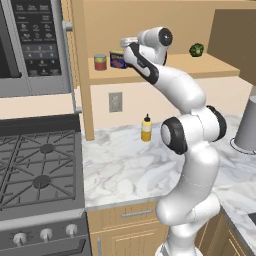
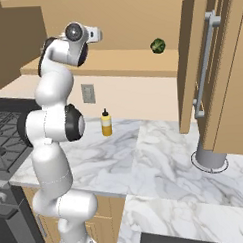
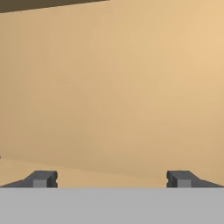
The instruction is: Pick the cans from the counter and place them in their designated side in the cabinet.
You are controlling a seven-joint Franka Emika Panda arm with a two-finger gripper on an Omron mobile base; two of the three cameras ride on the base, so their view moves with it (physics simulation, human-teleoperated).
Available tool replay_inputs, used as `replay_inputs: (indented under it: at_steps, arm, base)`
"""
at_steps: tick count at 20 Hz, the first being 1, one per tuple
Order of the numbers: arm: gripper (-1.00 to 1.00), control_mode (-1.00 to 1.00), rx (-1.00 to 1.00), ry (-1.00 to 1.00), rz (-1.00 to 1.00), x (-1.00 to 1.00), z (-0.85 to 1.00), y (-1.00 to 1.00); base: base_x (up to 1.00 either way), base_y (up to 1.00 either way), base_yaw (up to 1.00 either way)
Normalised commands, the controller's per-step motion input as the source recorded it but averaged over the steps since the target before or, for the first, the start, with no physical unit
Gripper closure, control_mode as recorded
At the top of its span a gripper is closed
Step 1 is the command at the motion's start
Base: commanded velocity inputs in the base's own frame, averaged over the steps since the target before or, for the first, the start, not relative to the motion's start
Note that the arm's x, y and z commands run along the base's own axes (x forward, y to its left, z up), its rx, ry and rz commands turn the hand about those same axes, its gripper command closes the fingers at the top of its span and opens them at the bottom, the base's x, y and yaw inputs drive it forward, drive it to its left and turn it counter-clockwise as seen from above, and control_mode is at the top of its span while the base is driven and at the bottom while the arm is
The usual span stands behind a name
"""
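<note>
Cans (image 1: pixel 112 60) stand at the cabinet (image 1: pixel 210 67) shelf's left end, just left of the wide-open, empty gripper (image 3: pixel 111 179).

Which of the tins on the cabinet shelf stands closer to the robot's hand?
The dark blue boxy tin, with the red-yellow label. It stands right beside the robot's wrist, while the red can with a yellow-green band stands further left, nearer the cabinet wall.

The left base view looks from behind the arm, forward and down, over the counter (image 1: pixel 125 165) toward the cabinet (image 1: pixel 210 67). The right base view faces the same counter and cabinet from the other side. The hand view is very near the cabinet's inside wall.
</note>
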Motion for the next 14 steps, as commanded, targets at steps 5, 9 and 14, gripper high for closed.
replay_inputs:
  at_steps: [5, 9, 14]
  arm:
    - [-1.0, -1.0, -0.02, -0.07, 0.02, 0.19, 0.2, 0.0]
    - [-1.0, -1.0, -0.04, -0.16, 0.02, -0.3, 0.41, 0.0]
    - [-1.0, -1.0, -0.04, -0.18, 0.02, -0.58, 0.32, -0.02]
  base:
    - [0.0, 0.0, 0.0]
    - [0.0, 0.0, 0.0]
    - [0.0, 0.0, 0.0]
